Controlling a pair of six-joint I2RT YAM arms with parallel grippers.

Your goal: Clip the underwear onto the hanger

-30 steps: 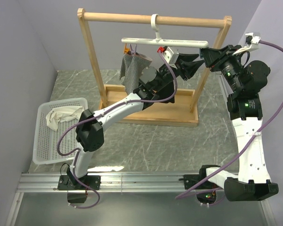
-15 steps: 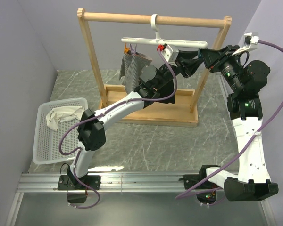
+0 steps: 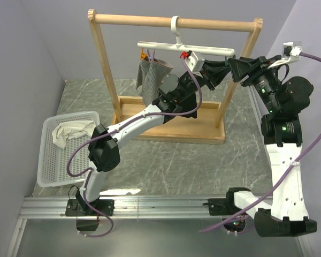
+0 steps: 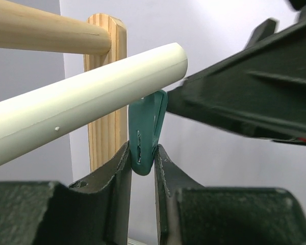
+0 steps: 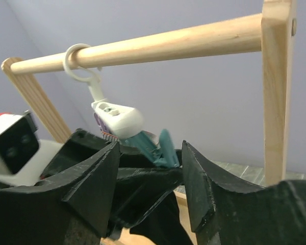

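Up at the right end of the hanger, hung by its hook on the wooden rack: reaches the left gripper there on a long diagonal stretch from the near base, pinched narrow on the tail of a teal clip. Brings the right gripper in from the side, elbow bent, spread wide around that clip and a dark shape. Cannot pick out the underwear for sure, black on black there. Against a second ago, shows the left gripper higher, closer under the hanger, and the right elbow swung outward.
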